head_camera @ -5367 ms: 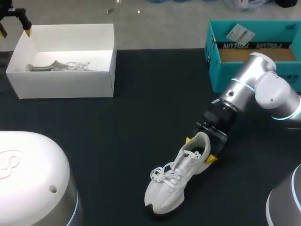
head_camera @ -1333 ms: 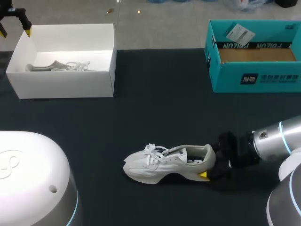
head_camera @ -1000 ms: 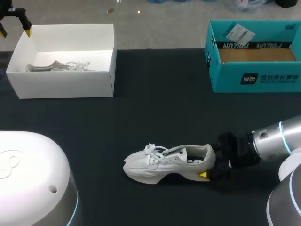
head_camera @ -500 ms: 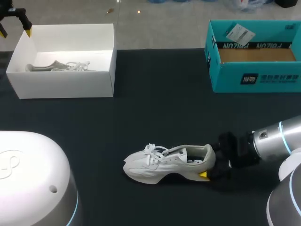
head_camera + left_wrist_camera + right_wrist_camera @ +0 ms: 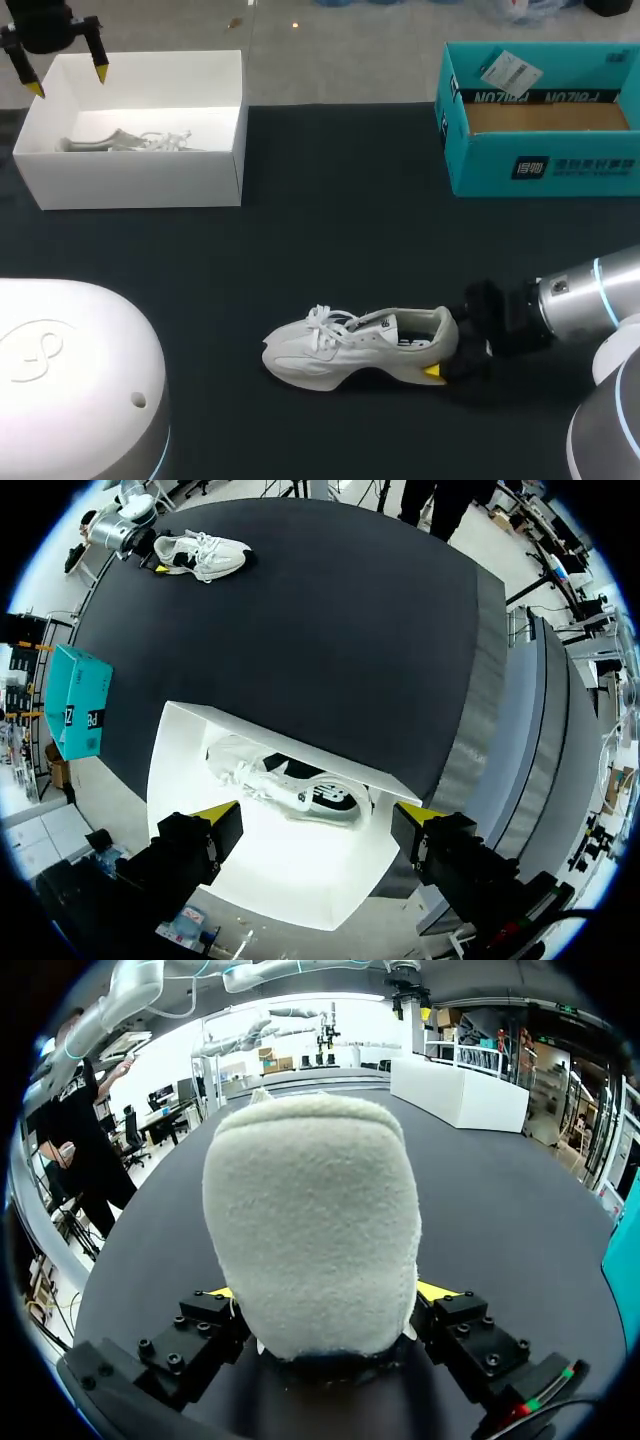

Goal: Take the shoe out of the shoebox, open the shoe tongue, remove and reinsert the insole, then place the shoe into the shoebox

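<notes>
Plainly, the right gripper (image 5: 330, 1292) clamps only the heel of the shoe (image 5: 350, 345) while the left gripper (image 5: 67, 80) hangs open over the shoebox (image 5: 140, 180), so tugging the tongue could twist it loose.

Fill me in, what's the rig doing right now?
The right gripper is shut on the heel of a white shoe that stands upright on the black table, out of any box. The left gripper hovers open above the white shoebox, which holds a second shoe. The teal box at the far right corner has no shoe in it.
</notes>
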Controlling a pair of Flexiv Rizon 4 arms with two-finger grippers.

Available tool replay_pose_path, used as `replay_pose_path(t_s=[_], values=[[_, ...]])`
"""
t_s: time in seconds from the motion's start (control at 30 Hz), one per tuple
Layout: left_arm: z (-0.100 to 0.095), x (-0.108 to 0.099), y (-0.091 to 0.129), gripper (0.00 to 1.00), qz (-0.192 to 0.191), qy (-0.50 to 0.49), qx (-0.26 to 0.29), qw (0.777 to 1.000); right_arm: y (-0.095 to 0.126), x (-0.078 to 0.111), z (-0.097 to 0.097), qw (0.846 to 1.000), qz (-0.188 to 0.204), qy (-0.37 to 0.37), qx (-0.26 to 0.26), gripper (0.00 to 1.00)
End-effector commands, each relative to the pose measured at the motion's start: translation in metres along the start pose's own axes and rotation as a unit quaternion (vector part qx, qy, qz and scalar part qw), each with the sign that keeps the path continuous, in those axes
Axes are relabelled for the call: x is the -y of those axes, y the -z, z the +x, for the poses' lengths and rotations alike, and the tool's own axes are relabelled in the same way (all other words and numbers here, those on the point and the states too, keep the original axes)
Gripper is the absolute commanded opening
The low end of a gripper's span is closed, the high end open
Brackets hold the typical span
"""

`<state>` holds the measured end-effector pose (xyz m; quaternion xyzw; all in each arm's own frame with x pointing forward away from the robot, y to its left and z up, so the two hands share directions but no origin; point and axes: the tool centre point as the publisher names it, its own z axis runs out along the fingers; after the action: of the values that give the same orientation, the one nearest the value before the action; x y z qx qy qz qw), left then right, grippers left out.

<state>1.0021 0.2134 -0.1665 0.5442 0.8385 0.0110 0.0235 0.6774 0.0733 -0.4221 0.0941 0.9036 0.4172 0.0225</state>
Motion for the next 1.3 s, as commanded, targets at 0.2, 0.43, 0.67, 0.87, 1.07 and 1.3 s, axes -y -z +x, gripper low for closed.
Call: replay_pose_path(t_s=[0.2,0.43,0.67,0.87,1.07,1.3], values=[[-0.018,0.058,-0.008,1.00,-0.083,0.228,-0.051,0.969,0.001,-0.001,0.001,1.000,0.001,0.000,0.000,0.00],[-0.018,0.058,-0.008,1.00,-0.083,0.228,-0.051,0.969,0.001,-0.001,0.001,1.000,0.001,0.000,0.000,0.00],[-0.059,0.071,0.001,1.00,-0.117,0.452,-0.077,0.881,0.001,-0.001,0.001,1.000,0.001,0.000,0.000,0.00],[-0.084,0.128,0.004,1.00,-0.085,0.676,-0.060,0.729,0.001,-0.001,0.001,1.000,0.001,0.000,0.000,0.00],[-0.109,0.190,-0.008,1.00,-0.064,0.777,-0.072,0.623,0.001,-0.001,0.001,1.000,0.001,0.000,0.000,0.00],[-0.115,0.201,-0.010,1.00,-0.067,0.772,-0.075,0.628,0.001,-0.001,0.001,1.000,0.001,0.000,0.000,0.00]])
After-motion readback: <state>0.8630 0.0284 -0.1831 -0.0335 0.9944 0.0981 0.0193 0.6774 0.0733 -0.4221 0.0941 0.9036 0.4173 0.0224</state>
